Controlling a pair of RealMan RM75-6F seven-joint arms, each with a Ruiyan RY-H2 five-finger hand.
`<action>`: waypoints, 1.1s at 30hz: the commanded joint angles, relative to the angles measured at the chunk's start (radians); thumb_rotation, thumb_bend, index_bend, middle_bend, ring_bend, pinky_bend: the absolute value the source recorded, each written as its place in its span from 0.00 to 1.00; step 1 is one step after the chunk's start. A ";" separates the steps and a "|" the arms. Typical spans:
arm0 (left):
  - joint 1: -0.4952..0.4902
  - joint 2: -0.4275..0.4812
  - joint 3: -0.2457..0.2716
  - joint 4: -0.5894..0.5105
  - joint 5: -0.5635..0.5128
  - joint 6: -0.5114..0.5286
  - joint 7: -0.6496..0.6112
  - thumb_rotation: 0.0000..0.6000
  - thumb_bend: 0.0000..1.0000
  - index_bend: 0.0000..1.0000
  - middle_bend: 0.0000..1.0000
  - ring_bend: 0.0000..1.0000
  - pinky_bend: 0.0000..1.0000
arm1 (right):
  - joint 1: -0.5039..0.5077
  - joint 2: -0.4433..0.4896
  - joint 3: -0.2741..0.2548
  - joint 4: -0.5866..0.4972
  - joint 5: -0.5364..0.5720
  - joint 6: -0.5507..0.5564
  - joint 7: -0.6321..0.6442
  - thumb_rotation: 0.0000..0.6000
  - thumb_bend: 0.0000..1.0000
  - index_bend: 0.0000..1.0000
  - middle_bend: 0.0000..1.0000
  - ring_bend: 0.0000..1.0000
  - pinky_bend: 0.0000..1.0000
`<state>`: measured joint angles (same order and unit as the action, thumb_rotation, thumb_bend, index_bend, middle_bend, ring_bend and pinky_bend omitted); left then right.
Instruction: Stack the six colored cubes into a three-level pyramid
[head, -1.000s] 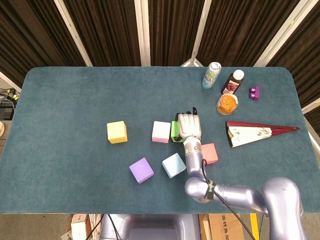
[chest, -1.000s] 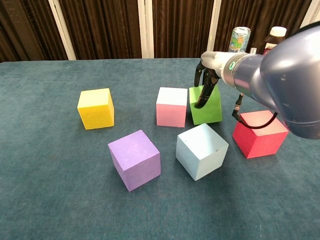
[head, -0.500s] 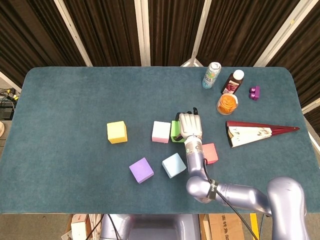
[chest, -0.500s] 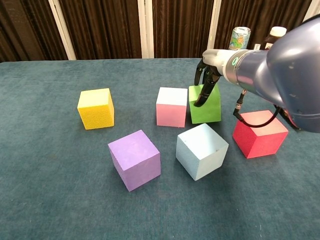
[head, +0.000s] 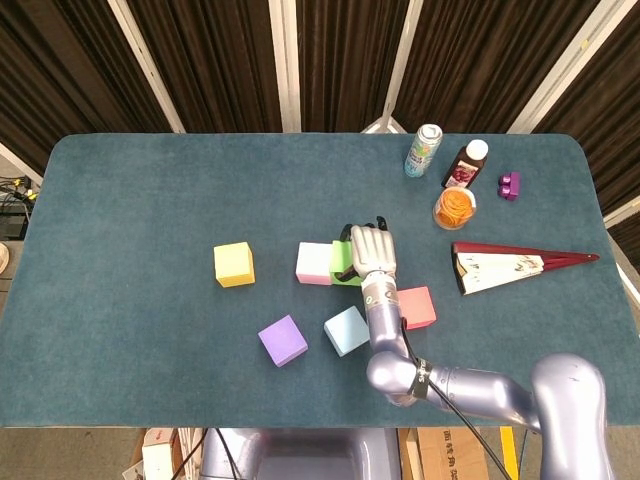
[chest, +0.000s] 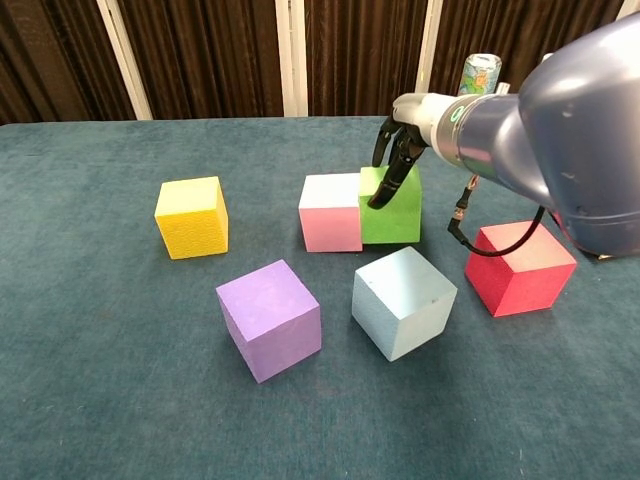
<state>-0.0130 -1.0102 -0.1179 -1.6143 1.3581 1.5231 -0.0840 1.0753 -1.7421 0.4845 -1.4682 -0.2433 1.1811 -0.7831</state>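
Observation:
My right hand (head: 372, 250) (chest: 396, 152) lies over the green cube (head: 346, 262) (chest: 396, 216), fingers curled over its far edge and thumb down its near side, gripping it on the table. The green cube stands flush against the pink cube (head: 313, 262) (chest: 331, 212) on its left. The light blue cube (head: 347, 330) (chest: 403, 301) and the red cube (head: 417, 306) (chest: 518, 267) sit nearer me. The purple cube (head: 283, 340) (chest: 270, 318) is at front left and the yellow cube (head: 233, 264) (chest: 191, 217) far left. No left hand shows in either view.
At the back right of the teal table (head: 150, 200) stand a spray can (head: 424, 150), a brown bottle (head: 465, 163), an orange-filled cup (head: 455, 207) and a small purple piece (head: 509, 184). A red and white wedge-shaped package (head: 510, 264) lies at the right.
My right hand slid the green cube to the left until it met the pink cube, which also shifted slightly left. The other cubes stayed put.

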 joint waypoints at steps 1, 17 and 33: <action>-0.001 0.000 -0.001 0.001 -0.002 -0.002 -0.002 1.00 0.38 0.04 0.00 0.00 0.00 | 0.001 -0.003 -0.001 0.009 -0.003 0.001 0.004 1.00 0.23 0.43 0.47 0.25 0.00; -0.001 -0.001 -0.003 -0.006 -0.011 -0.002 0.009 1.00 0.38 0.05 0.00 0.00 0.00 | -0.097 0.085 -0.045 -0.139 -0.111 0.036 0.098 1.00 0.23 0.43 0.47 0.25 0.00; 0.011 0.009 -0.020 -0.010 -0.042 0.011 -0.018 1.00 0.38 0.05 0.00 0.00 0.00 | -0.162 0.054 -0.084 -0.097 -0.227 0.012 0.246 1.00 0.23 0.43 0.47 0.25 0.00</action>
<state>-0.0022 -1.0012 -0.1373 -1.6237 1.3169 1.5346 -0.1020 0.9170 -1.6849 0.4033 -1.5687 -0.4655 1.1934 -0.5424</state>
